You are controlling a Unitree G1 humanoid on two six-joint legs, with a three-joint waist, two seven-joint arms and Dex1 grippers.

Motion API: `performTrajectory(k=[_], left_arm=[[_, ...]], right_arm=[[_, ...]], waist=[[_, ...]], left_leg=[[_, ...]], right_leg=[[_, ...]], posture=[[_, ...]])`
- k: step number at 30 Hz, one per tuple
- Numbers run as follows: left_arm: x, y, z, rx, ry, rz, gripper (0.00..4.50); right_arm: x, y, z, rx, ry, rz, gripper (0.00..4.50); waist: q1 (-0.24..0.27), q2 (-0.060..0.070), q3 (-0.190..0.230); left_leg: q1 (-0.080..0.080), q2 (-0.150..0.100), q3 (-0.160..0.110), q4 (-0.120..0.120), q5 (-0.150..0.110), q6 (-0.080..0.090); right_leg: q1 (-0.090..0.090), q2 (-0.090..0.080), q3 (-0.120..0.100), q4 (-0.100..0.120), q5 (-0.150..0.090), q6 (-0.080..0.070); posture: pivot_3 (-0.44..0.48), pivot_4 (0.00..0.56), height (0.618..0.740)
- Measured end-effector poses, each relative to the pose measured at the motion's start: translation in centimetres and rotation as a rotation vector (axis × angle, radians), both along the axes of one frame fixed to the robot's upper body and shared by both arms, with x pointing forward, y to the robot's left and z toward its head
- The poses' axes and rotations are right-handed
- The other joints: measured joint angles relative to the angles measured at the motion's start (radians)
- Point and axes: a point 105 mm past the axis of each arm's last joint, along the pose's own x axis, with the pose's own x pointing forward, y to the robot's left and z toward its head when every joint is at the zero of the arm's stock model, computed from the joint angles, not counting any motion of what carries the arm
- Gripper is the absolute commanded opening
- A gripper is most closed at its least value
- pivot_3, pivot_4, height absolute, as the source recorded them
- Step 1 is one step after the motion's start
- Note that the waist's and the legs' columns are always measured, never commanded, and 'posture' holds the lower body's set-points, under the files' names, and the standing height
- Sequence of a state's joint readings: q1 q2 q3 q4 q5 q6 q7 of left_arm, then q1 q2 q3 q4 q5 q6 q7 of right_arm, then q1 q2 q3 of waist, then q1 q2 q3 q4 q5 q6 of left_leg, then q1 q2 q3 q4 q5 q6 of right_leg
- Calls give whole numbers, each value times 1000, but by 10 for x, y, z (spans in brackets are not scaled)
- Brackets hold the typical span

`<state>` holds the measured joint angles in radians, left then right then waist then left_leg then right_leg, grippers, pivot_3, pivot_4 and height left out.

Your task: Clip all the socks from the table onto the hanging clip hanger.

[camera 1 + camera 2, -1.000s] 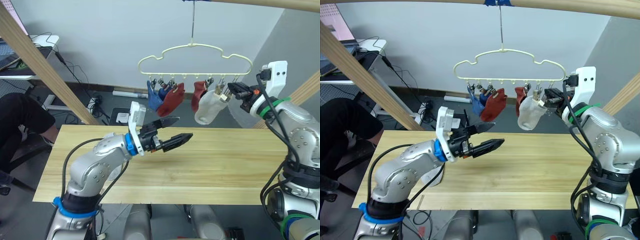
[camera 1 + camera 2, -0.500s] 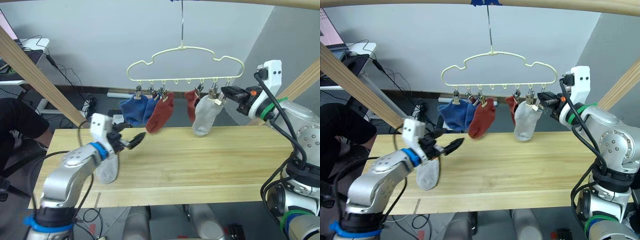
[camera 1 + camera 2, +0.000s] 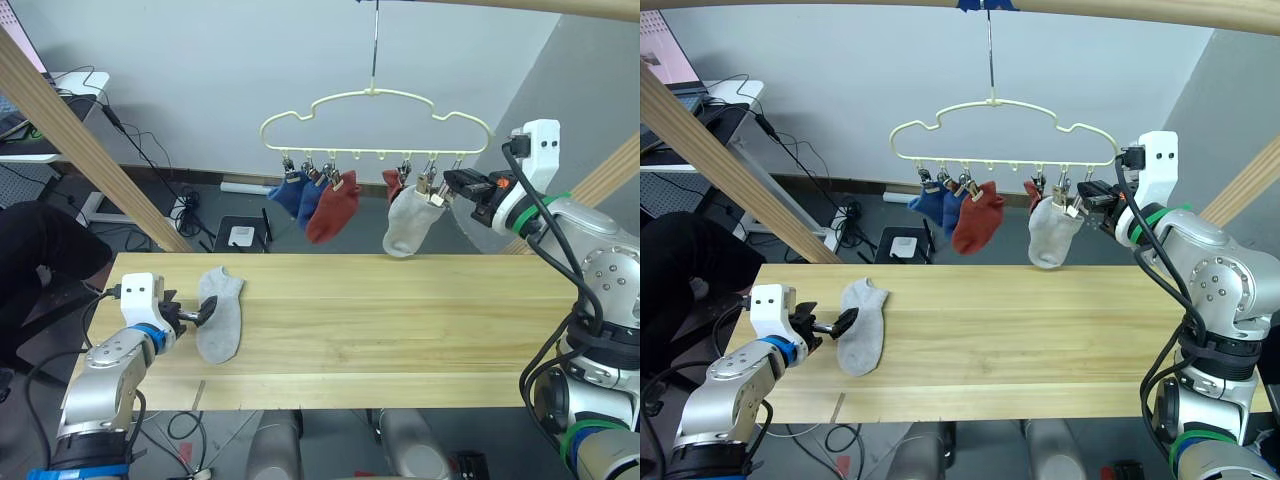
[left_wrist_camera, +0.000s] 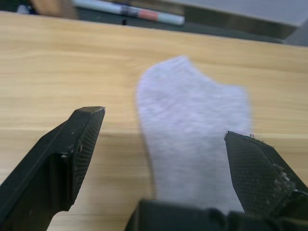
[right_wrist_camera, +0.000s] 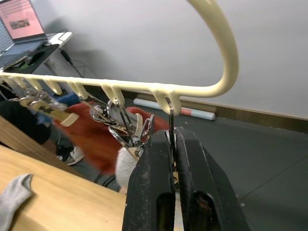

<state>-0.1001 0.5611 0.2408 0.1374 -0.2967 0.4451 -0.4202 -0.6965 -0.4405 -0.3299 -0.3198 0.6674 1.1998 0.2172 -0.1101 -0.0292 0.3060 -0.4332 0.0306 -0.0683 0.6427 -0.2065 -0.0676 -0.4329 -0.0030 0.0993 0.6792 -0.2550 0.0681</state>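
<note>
One light grey sock (image 3: 221,313) lies flat on the left part of the pale wooden table (image 3: 400,330). My left gripper (image 3: 200,313) is low at the sock's left edge, open, with the sock (image 4: 192,134) between its spread fingers (image 4: 77,139). The cream clip hanger (image 3: 375,108) hangs above the table's far side. Clipped to it are blue socks (image 3: 296,190), a rust red sock (image 3: 332,208), another red one (image 3: 393,182) and a grey one (image 3: 405,222). My right gripper (image 3: 455,185) is at the hanger's right end, shut on a silver clip (image 5: 171,126).
Slanted wooden poles (image 3: 90,140) stand at the left and at the right (image 3: 612,178), with one across the top. A person in dark clothes (image 3: 40,250) sits beyond the table's left end. A desk with cables (image 3: 70,85) is at the back left.
My left arm has come down from mid-table to the left, and its open gripper now sits at the grey sock. The hanger has swung a little. My right gripper has stayed on the clip.
</note>
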Motion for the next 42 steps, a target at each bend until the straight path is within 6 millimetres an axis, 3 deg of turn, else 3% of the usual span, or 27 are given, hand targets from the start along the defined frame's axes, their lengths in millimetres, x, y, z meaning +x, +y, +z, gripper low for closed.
performTrajectory(k=[4,10,13,27,39,41,42], left_arm=[[10,-17,-8,-62,18,-84,4500],[15,-15,-17,-76,47,-79,4500],[14,-14,-20,-27,71,-105,3929],[16,-25,-23,88,61,-244,68],[10,-61,-15,37,18,-430,27],[10,-74,-7,5,-20,-484,27],[7,-90,4,-38,-47,-559,27]], right_arm=[[2,0,0,3,-3,0,19],[2,3,0,-2,-5,6,19],[2,3,1,-2,-9,4,0],[3,2,2,2,-18,-11,0],[3,1,2,-5,-19,-12,0],[3,1,2,-5,-18,-11,0],[2,0,2,0,-11,-10,0]], waist=[[1,0,0],[-2,0,0],[-3,0,0],[-3,1,0],[-3,0,0],[-3,0,-1],[-2,0,0]], left_leg=[[0,0,0,0,0,0],[0,1,0,-1,0,0],[0,0,0,-1,0,0],[0,0,1,-1,0,0],[-1,0,1,-1,0,0],[-1,0,1,-1,0,0],[-3,0,1,-1,0,0]], right_leg=[[0,0,0,0,2,-4],[-2,0,0,0,2,-4],[-1,0,0,0,2,-4],[-1,0,0,1,2,-4],[-2,0,1,1,2,-4],[-2,0,1,0,2,-4],[-3,0,0,0,2,-4]], posture=[[-133,287,740],[-149,279,740],[-154,274,740],[-152,263,740],[-157,248,740],[-163,252,740],[-170,257,740]])
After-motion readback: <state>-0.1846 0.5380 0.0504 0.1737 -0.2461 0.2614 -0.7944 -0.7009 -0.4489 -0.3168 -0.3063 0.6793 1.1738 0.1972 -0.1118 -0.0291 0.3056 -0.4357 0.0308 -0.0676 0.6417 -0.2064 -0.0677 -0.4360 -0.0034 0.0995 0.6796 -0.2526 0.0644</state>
